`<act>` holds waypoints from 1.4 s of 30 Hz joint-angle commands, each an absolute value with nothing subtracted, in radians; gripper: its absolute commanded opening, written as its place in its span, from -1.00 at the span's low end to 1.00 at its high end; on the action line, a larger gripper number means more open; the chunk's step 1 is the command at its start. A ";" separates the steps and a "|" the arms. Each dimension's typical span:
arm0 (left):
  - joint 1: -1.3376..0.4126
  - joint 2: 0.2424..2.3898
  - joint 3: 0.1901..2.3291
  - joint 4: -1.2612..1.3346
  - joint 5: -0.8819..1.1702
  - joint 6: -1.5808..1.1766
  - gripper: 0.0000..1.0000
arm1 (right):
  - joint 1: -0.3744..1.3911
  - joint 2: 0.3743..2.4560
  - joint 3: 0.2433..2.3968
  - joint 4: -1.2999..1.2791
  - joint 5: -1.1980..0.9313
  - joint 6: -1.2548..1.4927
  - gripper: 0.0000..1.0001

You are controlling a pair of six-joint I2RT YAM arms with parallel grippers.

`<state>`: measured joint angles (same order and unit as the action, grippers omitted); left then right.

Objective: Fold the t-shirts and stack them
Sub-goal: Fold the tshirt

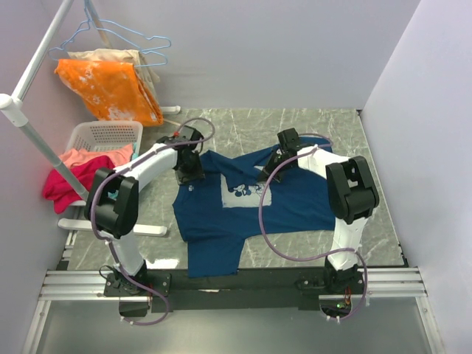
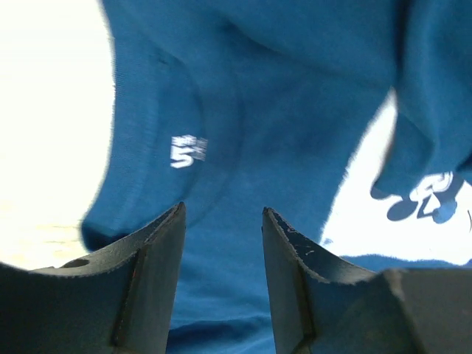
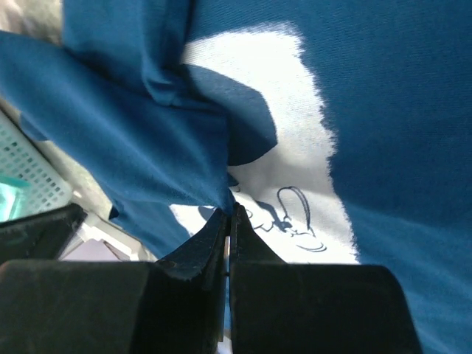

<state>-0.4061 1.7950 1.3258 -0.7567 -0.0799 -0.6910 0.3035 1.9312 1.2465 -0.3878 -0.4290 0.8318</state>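
- Navy cloth mid-table: one navy t-shirt (image 1: 295,203), chest-up on the marble-look table (image 1: 369,140), pale cartoon-mouse print (image 1: 247,193) showing, collar end toward the left arm.
- Not flat yet: rumpled along the far edge, with a fold of cloth drawn up beside the print.
- Right gripper (image 3: 228,214): pressed together on that fold, pinching navy cloth right at the fingertips, print just beneath.
- Left gripper (image 2: 223,221): spread, nothing between the jaws, low over the collar area, white size label (image 2: 188,151) just ahead.
- Step in hand, by the look of it: the first fold, or the straightening before it. No stack anywhere on the table.
- Next move, as a judgement: calls for a matching hold on the collar or shoulder edge from the left, then both ends carried together across the print for an even crease. Risk of dragging the whole tee from a one-sided pull.
- Count so far: one tee on the table, two arms, two grippers, one pinching and one spread.
- Further out, at the left edge: one white laundry basket (image 1: 103,135), with a pink-and-red heap (image 1: 70,177) spilling over its rim. Number of garments in the heap impossible to tell.
- Above that: one orange garment (image 1: 110,92) hanging on the rack, something beige tucked behind it, and pale blue wire hangers (image 1: 125,33), at least two.
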 commanded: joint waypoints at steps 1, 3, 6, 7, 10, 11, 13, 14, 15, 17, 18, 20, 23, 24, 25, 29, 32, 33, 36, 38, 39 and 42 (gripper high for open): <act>-0.457 1.778 1.341 -0.724 -0.066 -0.667 0.01 | 0.310 1.939 1.243 -0.376 -0.387 0.830 -1.00; -0.480 1.784 1.354 -0.712 -0.035 -0.658 -0.01 | 0.308 1.936 1.249 -0.371 -0.355 0.827 -1.00; -0.512 1.796 1.380 -0.700 -0.034 -0.647 -0.04 | 0.308 1.951 1.285 -0.391 -0.330 0.825 -1.00; -0.518 1.802 1.387 -0.687 -0.034 -0.644 -0.05 | 0.305 1.957 1.295 -0.385 -0.325 0.825 -1.00; -0.532 1.841 1.405 -0.667 -0.025 -0.644 -0.12 | 0.299 1.989 1.350 -0.383 -0.299 0.818 -1.00; -0.541 1.864 1.411 -0.667 -0.031 -0.647 -0.14 | 0.292 1.994 1.394 -0.393 -0.281 0.799 -1.00; -0.552 1.882 1.427 -0.661 -0.032 -0.646 -0.17 | 0.276 1.999 1.428 -0.396 -0.268 0.789 -1.00; -0.564 1.896 1.433 -0.660 -0.037 -0.647 -0.18 | 0.270 1.996 1.440 -0.387 -0.267 0.793 -1.00; -0.569 1.902 1.436 -0.658 -0.040 -0.647 -0.19 | 0.255 1.988 1.443 -0.364 -0.267 0.796 -1.00; -0.578 1.916 1.440 -0.646 -0.044 -0.647 -0.20 | 0.238 1.976 1.428 -0.321 -0.285 0.813 -1.00; -0.580 1.920 1.443 -0.644 -0.049 -0.650 -0.21 | 0.224 1.965 1.421 -0.280 -0.288 0.819 -1.00; -0.586 1.934 1.450 -0.629 -0.052 -0.660 -0.24 | 0.215 1.974 1.431 -0.281 -0.291 0.833 -1.00; -0.589 1.953 1.457 -0.603 -0.046 -0.675 -0.25 | 0.203 2.023 1.457 -0.293 -0.316 0.834 -1.00; -0.591 1.956 1.457 -0.588 -0.045 -0.676 -0.25 | 0.204 2.054 1.463 -0.302 -0.314 0.834 -1.00; -0.592 1.957 1.459 -0.575 -0.041 -0.680 -0.26 | 0.204 2.072 1.480 -0.313 -0.313 0.834 -1.00; -0.597 1.976 1.471 -0.503 -0.011 -0.693 -0.25 | 0.202 2.154 1.511 -0.333 -0.342 0.841 -1.00; -0.609 2.005 1.508 -0.466 0.004 -0.696 -0.23 | 0.203 2.183 1.512 -0.322 -0.354 0.845 -0.81; -0.614 2.014 1.519 -0.462 0.005 -0.699 -0.21 | 0.202 2.183 1.511 -0.319 -0.353 0.847 -0.72; -0.633 2.055 1.568 -0.452 0.005 -0.709 -0.20 | 0.204 2.171 1.500 -0.308 -0.350 0.845 -0.47; -0.649 2.088 1.604 -0.459 0.003 -0.727 -0.21 | 0.202 2.158 1.493 -0.305 -0.338 0.839 -0.39; -0.653 2.097 1.614 -0.457 0.003 -0.733 -0.21 | 0.202 2.143 1.490 -0.302 -0.333 0.838 -0.37; -0.667 2.128 1.640 -0.459 -0.030 -0.756 -0.22 | 0.203 2.114 1.485 -0.304 -0.313 0.825 -0.34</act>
<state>-0.6449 2.0987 1.5822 -0.4786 -0.0128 -0.7185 0.1986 2.1624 1.4937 -0.2874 -0.3725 0.8532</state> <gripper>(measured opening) 0.395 0.322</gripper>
